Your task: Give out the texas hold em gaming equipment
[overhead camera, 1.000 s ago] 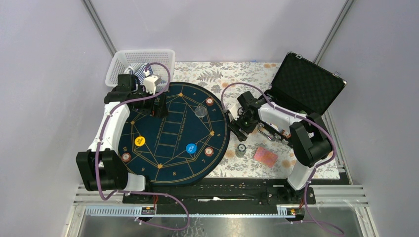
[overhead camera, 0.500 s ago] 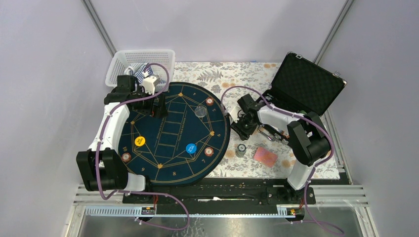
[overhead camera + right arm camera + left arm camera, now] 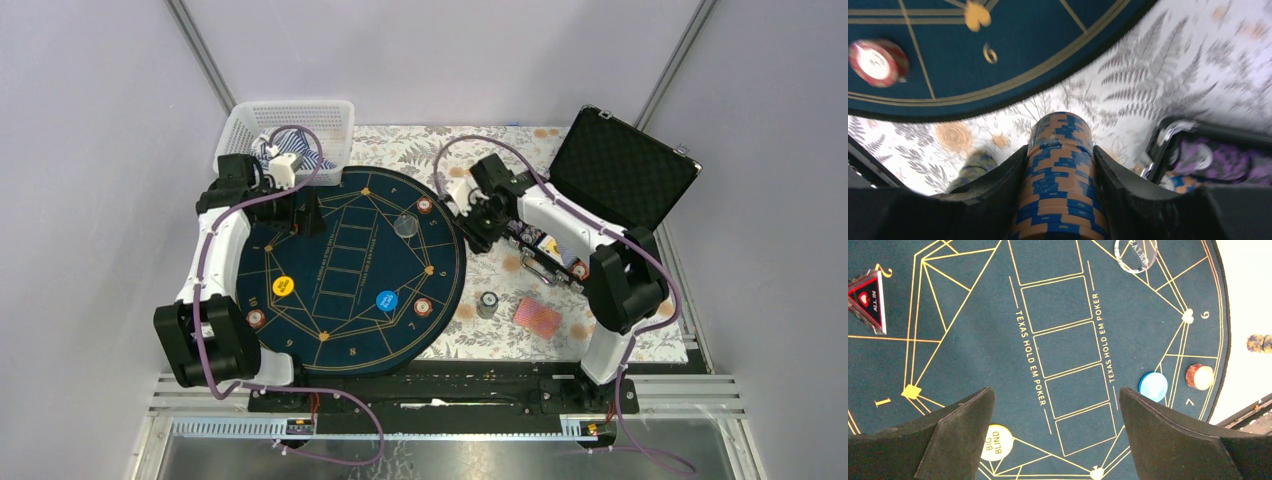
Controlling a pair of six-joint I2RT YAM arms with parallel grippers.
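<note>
Though overhead hides them, right hand [image 3: 1059,152] clamps chips [image 3: 1060,192].

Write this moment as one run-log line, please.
right fingers: shut on orange-blue chip stack, over floral cloth near mat edge | left fingers: open, empty, over mat | case: open

We see a matt, felt-like mat [image 3: 350,300], a glossy clear plastic disc [image 3: 1136,254], a smooth-edged chip stack [image 3: 1060,175] (plastic or clay, we cannot tell), and dimpled foam lining the metal-edged case [image 3: 615,170].
</note>
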